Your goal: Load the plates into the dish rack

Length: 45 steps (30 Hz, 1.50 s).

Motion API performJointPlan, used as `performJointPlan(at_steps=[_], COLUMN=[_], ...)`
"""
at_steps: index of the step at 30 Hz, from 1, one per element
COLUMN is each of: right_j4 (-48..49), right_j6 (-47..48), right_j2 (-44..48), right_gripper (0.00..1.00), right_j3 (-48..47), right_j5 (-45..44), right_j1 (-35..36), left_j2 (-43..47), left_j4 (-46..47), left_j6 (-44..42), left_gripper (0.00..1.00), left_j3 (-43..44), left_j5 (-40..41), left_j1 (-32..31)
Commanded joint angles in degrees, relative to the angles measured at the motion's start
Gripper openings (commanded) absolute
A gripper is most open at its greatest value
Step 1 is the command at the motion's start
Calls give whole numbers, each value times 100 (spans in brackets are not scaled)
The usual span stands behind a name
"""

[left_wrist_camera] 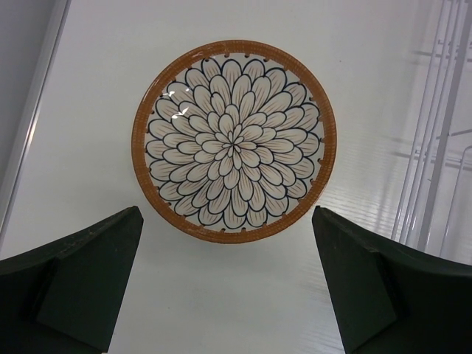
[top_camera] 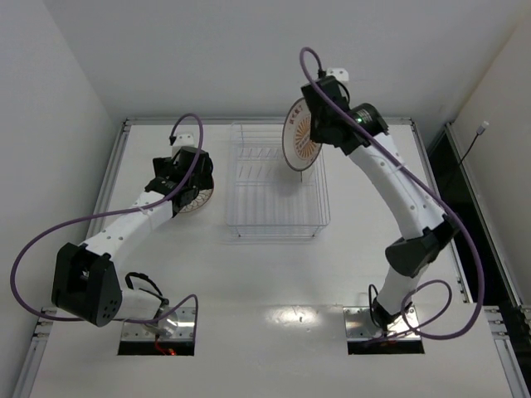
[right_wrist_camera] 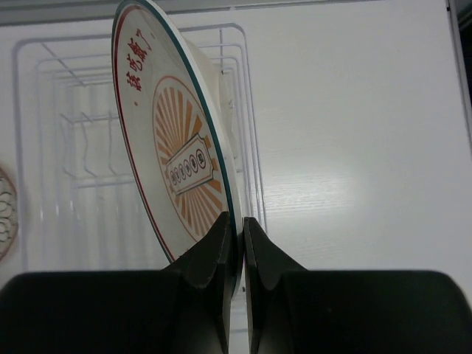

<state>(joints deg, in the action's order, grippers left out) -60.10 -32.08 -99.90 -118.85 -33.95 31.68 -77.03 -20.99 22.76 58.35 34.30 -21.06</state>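
A white plate with an orange sunburst centre (top_camera: 297, 139) stands on edge in my right gripper (top_camera: 317, 123), held above the far right part of the wire dish rack (top_camera: 278, 207). In the right wrist view the gripper (right_wrist_camera: 240, 234) is shut on the plate's (right_wrist_camera: 173, 140) lower rim, with the rack (right_wrist_camera: 66, 133) below. A second plate (left_wrist_camera: 234, 140), with an orange rim and a petal pattern, lies flat on the table left of the rack. My left gripper (left_wrist_camera: 228, 284) is open and empty well above the flat plate; the top view shows it (top_camera: 184, 181) over this plate (top_camera: 199, 201). No third plate is in view.
The rack's rods (left_wrist_camera: 435, 147) lie to the right of the flat plate. White walls enclose the table on the left, back and right. The raised table rim (top_camera: 112, 174) runs close to the left of my left arm. The flat plate's edge shows in the right wrist view (right_wrist_camera: 6, 214).
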Motion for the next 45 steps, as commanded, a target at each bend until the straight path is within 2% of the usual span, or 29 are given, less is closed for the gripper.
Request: performJointPlan(at_steps=[1, 4, 14, 21, 26, 31, 38, 45], right_j4=[253, 77, 235, 288, 885, 702, 569, 569], right_j6=[446, 744, 1423, 1292, 1230, 1116, 905, 905], right_j2=[-310, -705, -707, -1278, -1496, -2093, -2569, -2746], right_gripper=[0, 0, 0, 0, 0, 0, 0, 0], right_j3=[-672, -1156, -1018, -1343, -1123, -1527, -1475, -1475], right_j5=[-962, -1385, -2211, -2818, -2941, -3221, -3749, -3873], right_j1=[321, 531, 910, 1086, 1262, 1314, 1420, 1367], left_j2=[127, 127, 180, 180, 233, 233, 286, 286], left_j4=[52, 52, 52, 52, 52, 52, 52, 52], left_j6=[35, 35, 35, 35, 87, 88, 141, 141], left_gripper=[100, 100, 100, 100, 100, 100, 100, 100], left_j3=[212, 212, 212, 212, 212, 212, 212, 212], left_j5=[15, 15, 15, -38, -91, -143, -196, -249], left_j1=[-47, -47, -47, -47, -47, -47, -47, -47])
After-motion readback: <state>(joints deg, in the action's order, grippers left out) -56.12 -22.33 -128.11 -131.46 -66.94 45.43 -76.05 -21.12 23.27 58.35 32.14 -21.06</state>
